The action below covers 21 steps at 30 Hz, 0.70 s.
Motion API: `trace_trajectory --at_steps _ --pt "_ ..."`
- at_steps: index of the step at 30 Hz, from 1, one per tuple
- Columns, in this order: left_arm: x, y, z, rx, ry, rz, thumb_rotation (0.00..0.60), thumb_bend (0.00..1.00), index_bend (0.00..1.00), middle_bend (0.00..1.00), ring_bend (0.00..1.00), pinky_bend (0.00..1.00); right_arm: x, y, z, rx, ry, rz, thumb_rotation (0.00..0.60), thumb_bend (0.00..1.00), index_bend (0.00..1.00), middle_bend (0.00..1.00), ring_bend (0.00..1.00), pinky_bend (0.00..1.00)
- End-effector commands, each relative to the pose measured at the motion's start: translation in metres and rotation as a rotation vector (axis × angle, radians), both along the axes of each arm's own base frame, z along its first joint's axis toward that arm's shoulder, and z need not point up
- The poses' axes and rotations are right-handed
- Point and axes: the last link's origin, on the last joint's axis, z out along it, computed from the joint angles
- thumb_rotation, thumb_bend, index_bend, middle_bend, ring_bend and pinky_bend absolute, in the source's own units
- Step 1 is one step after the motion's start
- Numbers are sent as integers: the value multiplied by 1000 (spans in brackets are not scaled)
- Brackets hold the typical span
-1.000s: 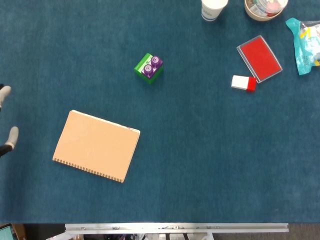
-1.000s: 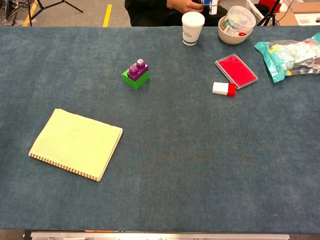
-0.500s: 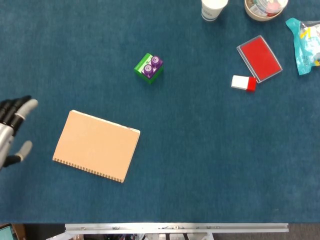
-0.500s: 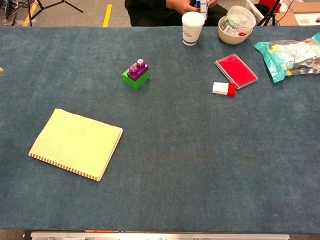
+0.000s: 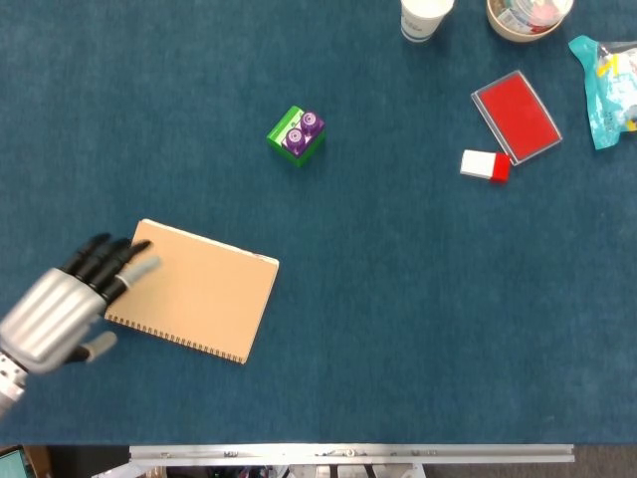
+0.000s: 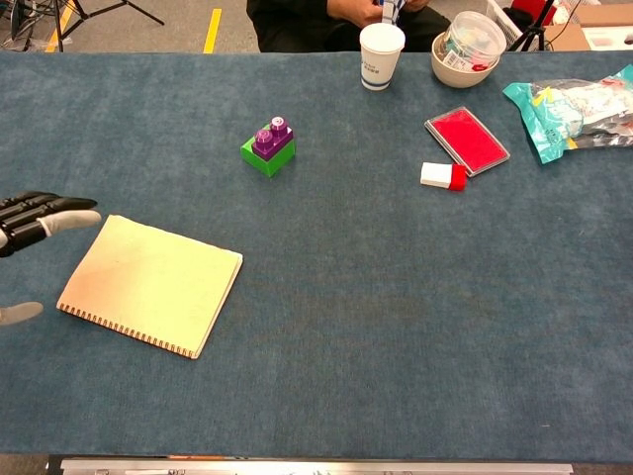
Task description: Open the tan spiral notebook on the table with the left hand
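Lying closed in the lower left of the frame, the tan spiral notebook point(image 5: 192, 290) has its coil along the near edge. My left hand point(image 5: 70, 305) reaches in from the left, empty, fingers point(image 5: 127, 263) extended over the notebook's left corner, thumb apart. A green and purple block point(image 5: 296, 134) sits up toward the middle.

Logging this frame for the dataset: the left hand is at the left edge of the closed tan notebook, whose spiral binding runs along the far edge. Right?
Not quite. The spiral binding runs along the notebook's near edge, toward the robot, not the far edge; both the head view and the chest view show the coils there. The rest holds: the notebook lies closed, and the left hand is at its left edge.
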Motion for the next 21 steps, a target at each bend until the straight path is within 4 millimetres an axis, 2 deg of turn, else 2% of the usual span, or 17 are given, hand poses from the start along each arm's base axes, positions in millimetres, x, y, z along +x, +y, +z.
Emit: trace_trajectory --at_steps 1,12,21 --pt "3 -2 -13 -41 4 -43 600 202 0 0 0 32 0 0 0 0 1 -3 600 615 503 401 320 419" --pt "11 -13 -50 -115 -21 -91 600 202 0 0 0 25 -3 1 0 3 0 -12 600 615 503 401 320 419" --pt "26 -8 -82 -142 -17 -116 600 202 0 0 0 24 -8 4 2 -4 -3 -24 600 615 503 401 320 419"
